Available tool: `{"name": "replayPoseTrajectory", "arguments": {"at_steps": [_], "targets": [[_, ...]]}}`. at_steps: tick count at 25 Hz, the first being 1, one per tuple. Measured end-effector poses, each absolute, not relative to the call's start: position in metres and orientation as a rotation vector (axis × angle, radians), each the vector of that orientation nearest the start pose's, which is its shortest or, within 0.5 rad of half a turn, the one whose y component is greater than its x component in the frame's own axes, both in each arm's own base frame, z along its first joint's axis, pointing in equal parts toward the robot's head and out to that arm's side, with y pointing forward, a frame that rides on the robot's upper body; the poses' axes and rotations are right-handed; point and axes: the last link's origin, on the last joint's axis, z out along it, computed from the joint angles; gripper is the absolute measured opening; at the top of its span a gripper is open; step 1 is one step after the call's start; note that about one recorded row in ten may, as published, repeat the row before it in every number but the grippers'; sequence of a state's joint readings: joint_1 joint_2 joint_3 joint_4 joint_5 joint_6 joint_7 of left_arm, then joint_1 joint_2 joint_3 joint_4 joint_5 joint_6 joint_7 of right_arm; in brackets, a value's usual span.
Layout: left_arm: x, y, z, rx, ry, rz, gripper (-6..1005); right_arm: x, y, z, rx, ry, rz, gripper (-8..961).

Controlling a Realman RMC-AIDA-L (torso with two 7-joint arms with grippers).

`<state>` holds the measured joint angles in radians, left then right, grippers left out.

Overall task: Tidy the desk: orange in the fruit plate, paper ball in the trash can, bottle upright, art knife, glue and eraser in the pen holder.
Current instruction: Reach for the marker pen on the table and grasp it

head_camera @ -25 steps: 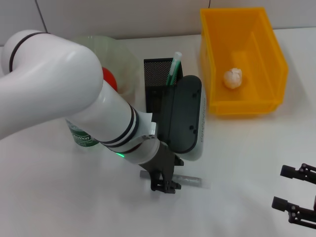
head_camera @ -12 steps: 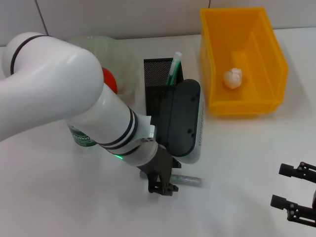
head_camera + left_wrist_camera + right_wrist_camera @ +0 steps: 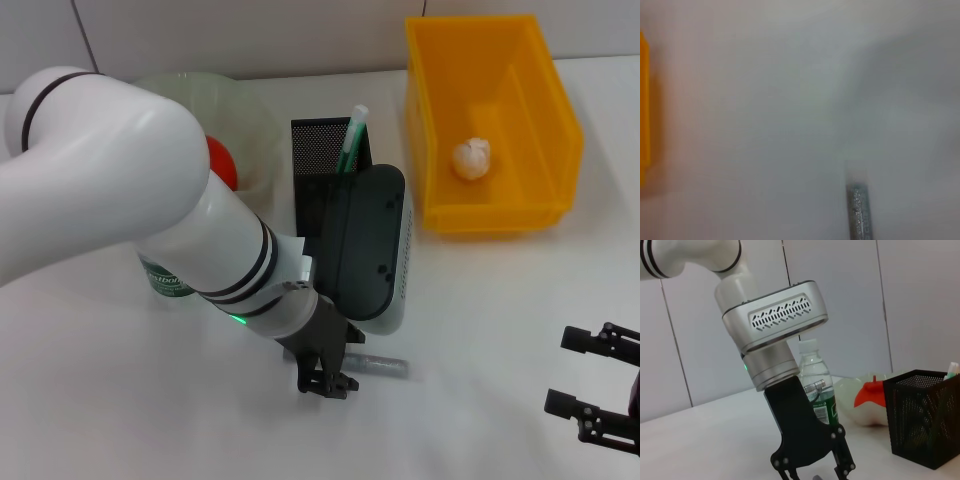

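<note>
The left gripper [image 3: 325, 381] has its fingers apart directly over the art knife [image 3: 378, 365] on the desk. Paper ball [image 3: 472, 158] is binned, bottle [image 3: 816, 385] upright; the knife remains.

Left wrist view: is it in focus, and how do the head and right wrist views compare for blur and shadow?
Left wrist view: soft all over, the grey stick smeared, the orange bin only an edge. Head view: sharp, with a faint shadow on the table beneath the left gripper. Right wrist view: crisp on the bottle and mesh pen holder, evenly lit.
</note>
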<state>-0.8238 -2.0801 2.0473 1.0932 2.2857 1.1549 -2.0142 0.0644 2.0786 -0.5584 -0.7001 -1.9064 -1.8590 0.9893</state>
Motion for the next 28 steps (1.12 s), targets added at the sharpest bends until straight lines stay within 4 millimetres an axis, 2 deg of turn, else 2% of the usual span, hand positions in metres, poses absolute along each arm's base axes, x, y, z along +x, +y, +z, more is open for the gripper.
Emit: {"name": "replayPoseTrajectory", "arguments": {"at_steps": [14,28], "targets": [[-0.1179,0.3169,-0.1386,-3.043,0.502,0.642,376,0.3485,0.1729,0.0334,-2.518,0.535,0.822,724],[-0.1206,0.3183,-0.1396,-3.042,0.511,0.643,265,0.3483,0.1728,0.0327,-2.519,0.542,0.828,723]]}}
